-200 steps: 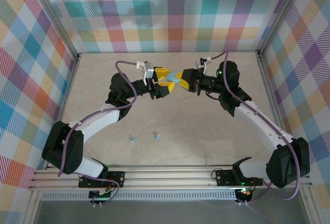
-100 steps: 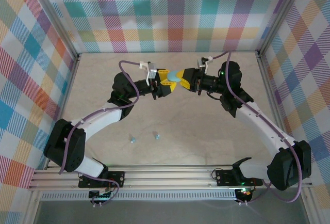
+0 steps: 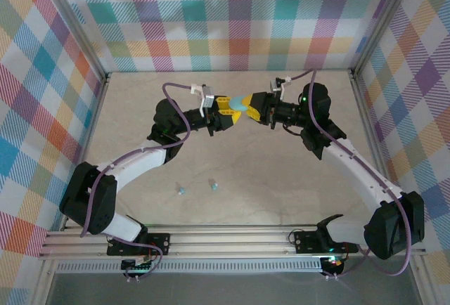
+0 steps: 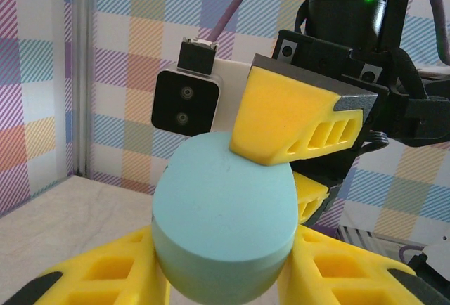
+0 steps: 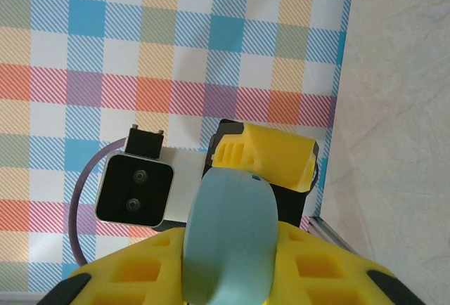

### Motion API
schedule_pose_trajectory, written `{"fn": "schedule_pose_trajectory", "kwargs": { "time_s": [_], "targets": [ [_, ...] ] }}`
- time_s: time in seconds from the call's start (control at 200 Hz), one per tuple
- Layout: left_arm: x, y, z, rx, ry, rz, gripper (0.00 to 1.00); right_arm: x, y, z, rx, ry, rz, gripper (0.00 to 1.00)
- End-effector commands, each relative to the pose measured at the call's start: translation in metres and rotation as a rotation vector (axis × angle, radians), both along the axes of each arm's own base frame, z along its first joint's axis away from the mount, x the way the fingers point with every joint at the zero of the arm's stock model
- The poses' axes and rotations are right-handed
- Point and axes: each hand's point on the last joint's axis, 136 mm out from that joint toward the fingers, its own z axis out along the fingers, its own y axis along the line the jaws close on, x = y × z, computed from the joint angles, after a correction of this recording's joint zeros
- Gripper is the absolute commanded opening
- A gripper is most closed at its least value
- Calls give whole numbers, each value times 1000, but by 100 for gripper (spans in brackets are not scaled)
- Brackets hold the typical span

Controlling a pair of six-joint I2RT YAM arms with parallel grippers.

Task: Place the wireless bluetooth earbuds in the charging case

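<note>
- From the top camera, you had the left gripper [image 3: 226,105] and the right gripper [image 3: 250,105] meeting nose to nose in the air above the desk [image 3: 281,171]. The light-blue charging case [image 3: 240,104] sat between them. Two earbuds [image 3: 181,190] lay on the desk nearer the arm bases, close to each other and well apart from the case.
- In the left wrist view, the case sat low between that arm's yellow fingers [image 4: 105,277], and its jaws were closed in on it. One of the right arm's fingers pressed on its upper edge.
- In the right wrist view, the case stood edge-on between the right arm's jaws, which were drawn narrow and holding it. A left finger showed just beyond. I couldn't make out a seam or an open lid.
- The case looked like smooth, stiff, rounded plastic, so it probably slips when pinched on a curve; you'd want flat faces under the pads.
- The earbuds looked tiny and light, easy to flick away. Take each across its body from straight above.
</note>
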Motion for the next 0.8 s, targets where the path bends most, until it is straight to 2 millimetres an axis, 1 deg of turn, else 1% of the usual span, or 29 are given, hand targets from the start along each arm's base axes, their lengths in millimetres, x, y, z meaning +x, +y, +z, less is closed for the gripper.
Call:
{"fn": "schedule_pose_trajectory", "kwargs": {
  "time_s": [0.0, 0.065, 0.125, 0.205, 0.255, 0.375, 0.495, 0.635, 0.72, 0.795],
  "targets": [
    [-11, 4, 27, -40, -68, -2, 27, -6, -2, 10, 5, -44, 12, 33],
    [-11, 4, 27, -37, -64, -1, 23, -6, -2, 9, -5, -48, 7, 38],
    [-11, 4, 25, -30, -57, 2, 22, -7, -4, 8, -18, -53, 1, 45],
    [-11, 5, 22, -15, -50, 9, 18, -7, -6, 8, -47, -74, -10, 54],
    [-10, 5, 20, -1, -44, 16, 16, -8, -8, 9, -70, -104, -18, 58],
    [-11, 8, 13, 40, -28, 31, 14, -12, -16, 17, -135, -201, -47, 61],
    [-14, 12, 6, 79, -16, 44, 13, -25, -24, 34, -228, -401, -40, 64],
    [-20, 18, 0, 126, -9, 51, 12, -34, -34, 37, -346, -555, -48, 66],
    [-23, 23, -6, 160, -4, 67, 11, -38, -35, 37, -401, -634, -18, 65],
    [-27, 27, -12, 188, -3, 72, 11, -39, -34, 33, -460, -704, 15, 64]
  ]
}}
